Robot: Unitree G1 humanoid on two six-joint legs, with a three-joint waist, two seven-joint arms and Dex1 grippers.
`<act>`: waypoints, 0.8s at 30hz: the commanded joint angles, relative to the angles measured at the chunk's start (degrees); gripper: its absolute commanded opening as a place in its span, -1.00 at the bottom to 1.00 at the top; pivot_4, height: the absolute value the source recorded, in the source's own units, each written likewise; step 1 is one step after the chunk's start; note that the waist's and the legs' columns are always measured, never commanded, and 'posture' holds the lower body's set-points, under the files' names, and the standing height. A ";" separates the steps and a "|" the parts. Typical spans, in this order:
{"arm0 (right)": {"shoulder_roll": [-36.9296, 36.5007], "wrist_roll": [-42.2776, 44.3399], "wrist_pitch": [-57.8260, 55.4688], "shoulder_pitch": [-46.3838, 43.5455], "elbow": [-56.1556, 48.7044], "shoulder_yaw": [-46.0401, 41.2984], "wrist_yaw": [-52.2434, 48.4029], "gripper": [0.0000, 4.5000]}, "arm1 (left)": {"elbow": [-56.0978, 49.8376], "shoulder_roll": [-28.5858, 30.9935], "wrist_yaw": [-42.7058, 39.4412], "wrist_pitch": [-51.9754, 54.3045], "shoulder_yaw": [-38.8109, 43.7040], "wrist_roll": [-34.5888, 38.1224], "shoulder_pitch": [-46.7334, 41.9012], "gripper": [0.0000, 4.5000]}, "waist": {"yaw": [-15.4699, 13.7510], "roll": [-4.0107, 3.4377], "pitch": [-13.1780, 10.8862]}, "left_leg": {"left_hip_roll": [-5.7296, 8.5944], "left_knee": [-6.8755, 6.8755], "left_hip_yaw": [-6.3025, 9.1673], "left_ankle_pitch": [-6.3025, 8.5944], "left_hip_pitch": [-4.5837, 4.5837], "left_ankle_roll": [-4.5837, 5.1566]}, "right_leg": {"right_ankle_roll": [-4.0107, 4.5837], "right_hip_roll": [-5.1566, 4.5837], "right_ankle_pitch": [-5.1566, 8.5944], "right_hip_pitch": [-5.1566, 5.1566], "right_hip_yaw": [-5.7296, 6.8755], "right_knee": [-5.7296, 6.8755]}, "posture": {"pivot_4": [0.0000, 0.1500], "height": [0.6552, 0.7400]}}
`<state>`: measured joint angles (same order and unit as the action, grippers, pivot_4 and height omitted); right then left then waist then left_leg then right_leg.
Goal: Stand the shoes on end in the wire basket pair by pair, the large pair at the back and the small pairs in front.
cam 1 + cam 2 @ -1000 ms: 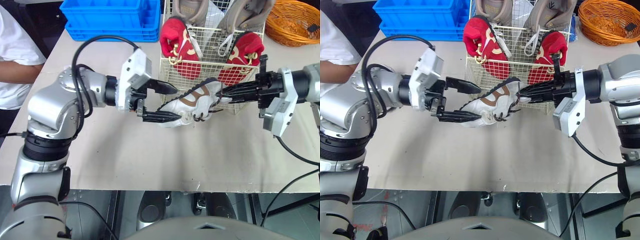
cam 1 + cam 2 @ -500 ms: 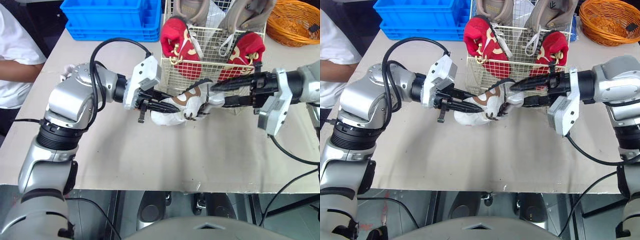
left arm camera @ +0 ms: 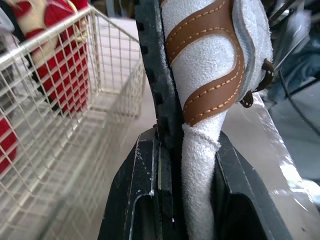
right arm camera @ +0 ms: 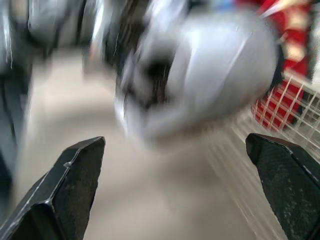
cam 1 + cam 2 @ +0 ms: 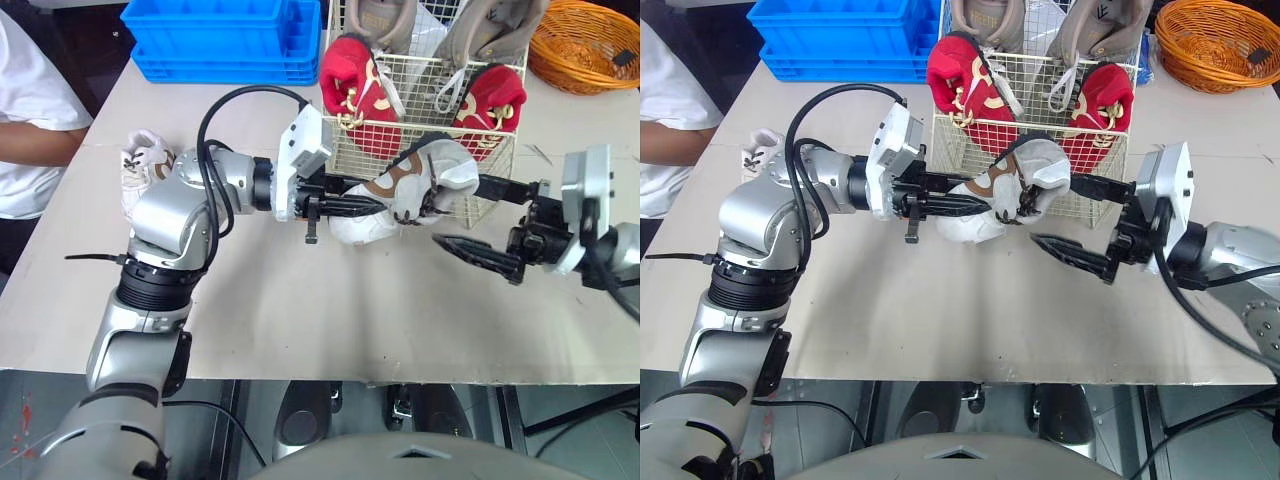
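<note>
The left gripper (image 5: 352,206) is clenched on one end of a white shoe (image 5: 412,183) with brown stripes. In the left wrist view one black finger (image 3: 134,197) presses the dark ridged sole and the other presses the soft white side. The shoe hangs above the table (image 5: 300,320), tilted with its free end raised to about the level of the front rim of the wire basket (image 5: 349,160), just in front of that wall; whether it touches the wire cannot be told. The right gripper (image 5: 457,210) is released, its two fingers spread wide and apart from the shoe, one finger (image 5: 478,256) high over the table and the other beside the basket's front. Inside the basket two red shoes (image 5: 350,82) stand on end in the front row, and two larger grey shoes (image 5: 482,28) stand behind them. Another small white shoe (image 5: 143,162) lies on the table by the left arm's elbow. A blue crate (image 5: 225,40) sits on the left of the wire basket, and a wicker basket (image 5: 590,45) on the right. A person in a white shirt (image 5: 25,100) is at the table's left edge.
</note>
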<state>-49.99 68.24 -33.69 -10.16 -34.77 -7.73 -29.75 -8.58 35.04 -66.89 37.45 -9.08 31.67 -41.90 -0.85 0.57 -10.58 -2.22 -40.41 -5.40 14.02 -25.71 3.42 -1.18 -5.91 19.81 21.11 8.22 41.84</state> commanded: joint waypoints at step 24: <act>13.55 9.53 -3.92 -4.40 -5.70 1.54 24.47 -1.00 | -1.90 -3.81 5.65 1.70 4.41 2.67 0.51 -0.13 | 0.02 0.01 -0.01 | 0.01 0.05 -0.03 0.00 -0.03 0.00 | -0.01 0.04 0.00 0.05 -0.01 -0.03 | 1.00 -0.27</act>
<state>-36.72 76.76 -37.45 -13.53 -37.18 -6.95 -5.02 -8.57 31.49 -61.91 39.31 -6.19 32.87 -40.17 -0.83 0.59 -10.59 -2.20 -40.36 -5.43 14.02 -25.74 3.42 -1.19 -5.87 19.81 21.16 8.21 41.81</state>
